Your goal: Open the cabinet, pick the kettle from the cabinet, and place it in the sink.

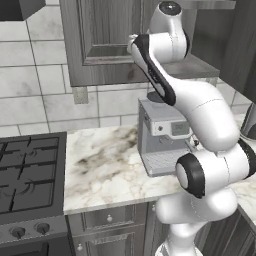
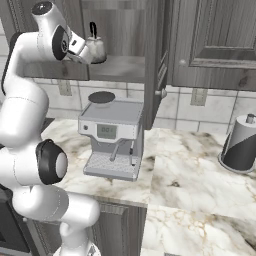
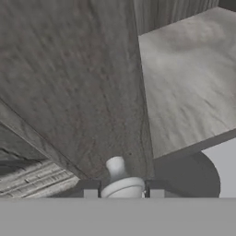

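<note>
the cabinet (image 2: 125, 35) is seen with its door swung open, and the kettle (image 2: 95, 47) is stood upright on the cabinet shelf, above the coffee machine (image 2: 112, 137) on the marble table (image 2: 200, 170). the gripper (image 3: 120, 186) is set around the knob of the cabinet's still-closed left door, fingers just beside it; whether it is clamped cannot be told. a paper towel roll (image 2: 241, 142) is stood at the right.
</note>
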